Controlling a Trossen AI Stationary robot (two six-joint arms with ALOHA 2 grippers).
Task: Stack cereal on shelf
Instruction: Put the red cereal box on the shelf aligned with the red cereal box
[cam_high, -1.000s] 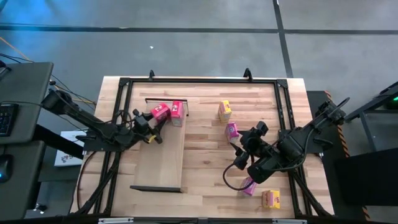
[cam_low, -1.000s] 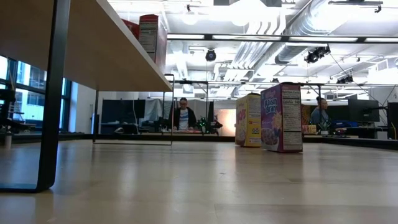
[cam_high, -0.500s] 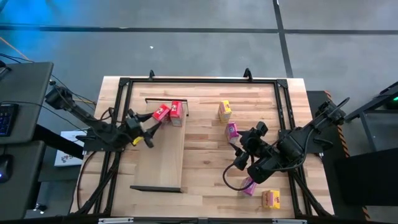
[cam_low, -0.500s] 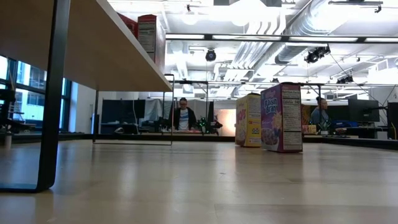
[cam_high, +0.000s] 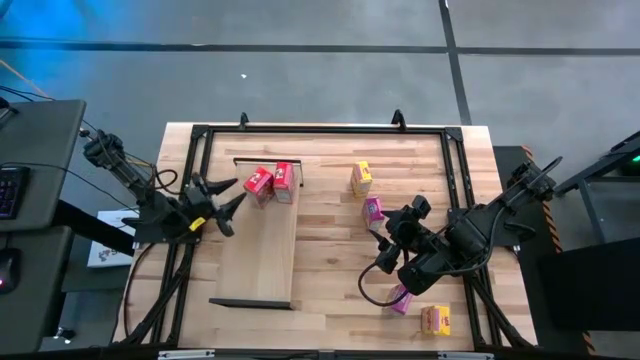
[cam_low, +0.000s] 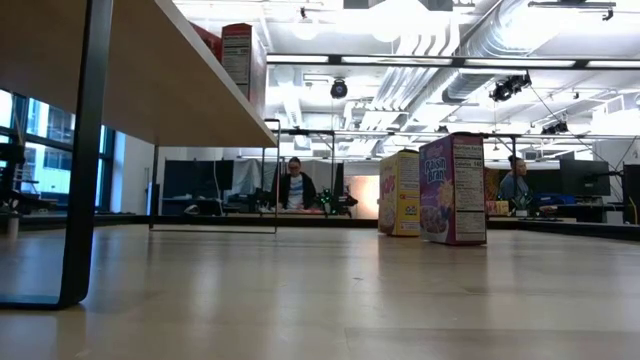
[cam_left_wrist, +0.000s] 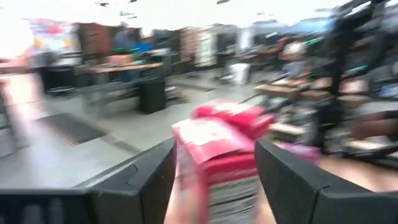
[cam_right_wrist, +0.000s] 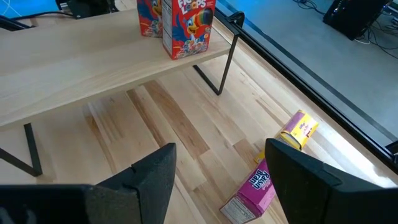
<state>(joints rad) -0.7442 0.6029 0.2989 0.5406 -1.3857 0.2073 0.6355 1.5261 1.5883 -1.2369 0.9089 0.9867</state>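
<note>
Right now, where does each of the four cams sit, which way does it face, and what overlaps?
High: above the table, looking straight down; both arms show, left pincer open beside the shelf, right pincer over the tabletop.
Low: table height, looking level under the shelf into the room; no arm shows.
Left wrist: faces the two red boxes between its own fingers.
Right wrist: looks down past its own fingers at the shelf end.
Shared: the red boxes show in all four views.

Open workshop — white ceiling ducts (cam_low: 500, 40), tall windows (cam_low: 40, 150), grey floor (cam_high: 320, 80) around the table.
</note>
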